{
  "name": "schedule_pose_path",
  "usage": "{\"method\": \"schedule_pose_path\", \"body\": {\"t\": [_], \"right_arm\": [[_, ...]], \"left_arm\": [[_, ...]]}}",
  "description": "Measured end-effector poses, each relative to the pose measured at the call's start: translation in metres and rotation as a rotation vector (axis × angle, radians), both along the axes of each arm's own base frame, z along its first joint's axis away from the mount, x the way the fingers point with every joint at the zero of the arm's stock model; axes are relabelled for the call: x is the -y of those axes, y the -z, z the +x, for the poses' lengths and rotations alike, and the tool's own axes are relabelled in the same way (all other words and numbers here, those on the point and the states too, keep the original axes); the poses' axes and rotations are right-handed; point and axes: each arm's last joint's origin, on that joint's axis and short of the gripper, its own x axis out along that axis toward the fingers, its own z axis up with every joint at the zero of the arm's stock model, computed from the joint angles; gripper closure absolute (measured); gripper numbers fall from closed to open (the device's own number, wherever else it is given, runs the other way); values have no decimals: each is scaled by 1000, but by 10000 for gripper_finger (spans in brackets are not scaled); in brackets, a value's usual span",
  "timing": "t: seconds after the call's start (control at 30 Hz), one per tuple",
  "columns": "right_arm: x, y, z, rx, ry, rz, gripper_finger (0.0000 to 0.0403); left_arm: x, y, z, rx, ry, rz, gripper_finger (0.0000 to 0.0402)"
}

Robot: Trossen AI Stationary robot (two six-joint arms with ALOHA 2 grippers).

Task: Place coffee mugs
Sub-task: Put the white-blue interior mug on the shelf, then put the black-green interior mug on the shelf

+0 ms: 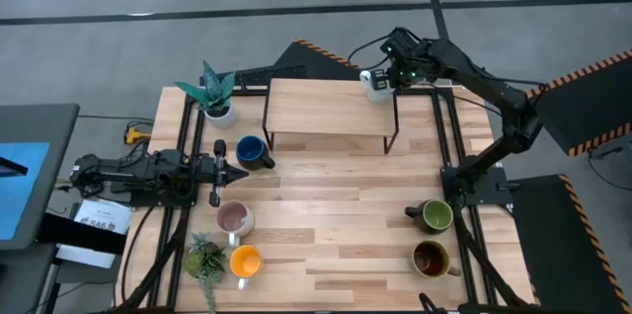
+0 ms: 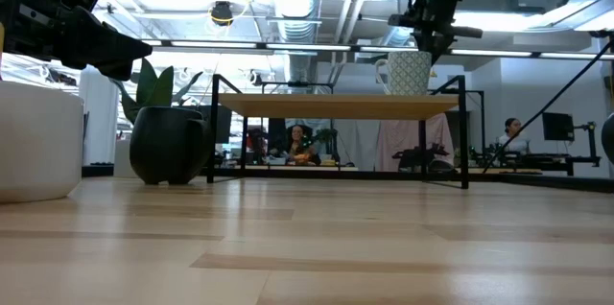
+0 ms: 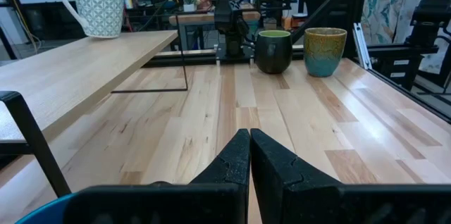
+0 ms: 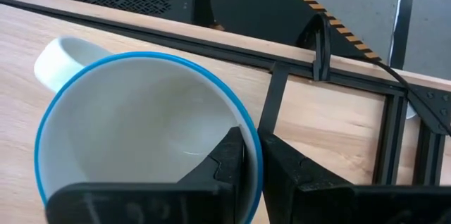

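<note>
The white mug (image 1: 376, 85), patterned with a blue rim, stands on the far right corner of a low wooden shelf (image 1: 326, 107). My right gripper (image 4: 252, 164) is over it, still part open. The dark blue mug (image 1: 252, 151) stands on the table at the left, with my left gripper (image 1: 217, 168) shut just beside it, touching nothing. The pink mug (image 1: 235, 218) and the orange mug (image 1: 245, 261) stand near the left front. The green mug (image 1: 434, 215) and the brown mug (image 1: 431, 258) stand at the right front. My right gripper straddles the white mug's rim (image 4: 243, 122), on the side away from the handle (image 4: 60, 58). One finger (image 4: 229, 157) is inside the cup and the other (image 4: 282, 171) outside. The fingers come from above, pointing down. The mug stands upright with its base on the shelf (image 2: 408, 72).
A spiky teal plant in a white pot (image 1: 212, 92) stands at the far left corner. A small bushy plant (image 1: 204, 255) stands by the orange mug. The shelf's dark metal legs (image 1: 395, 136) rise from the table's far part. Bare wood lies between the two mug groups.
</note>
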Motion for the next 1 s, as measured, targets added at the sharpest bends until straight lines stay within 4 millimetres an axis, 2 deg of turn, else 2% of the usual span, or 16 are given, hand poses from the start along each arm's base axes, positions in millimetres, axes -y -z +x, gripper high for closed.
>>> {"method": "schedule_pose_path", "body": {"t": [0.3, 0.7, 0.9, 1.0], "right_arm": [[4, -1, -2, 11, 15, -9, 322], [5, -2, -2, 19, 20, -23, 214], [9, -11, -14, 33, 33, -52, 188], [6, -24, -20, 61, 27, -87, 186]], "left_arm": [[0, 0, 0, 0, 0, 0, 401], [0, 0, 0, 0, -1, 0, 401], [0, 0, 0, 0, -1, 0, 401], [0, 0, 0, 0, -1, 0, 401]]}}
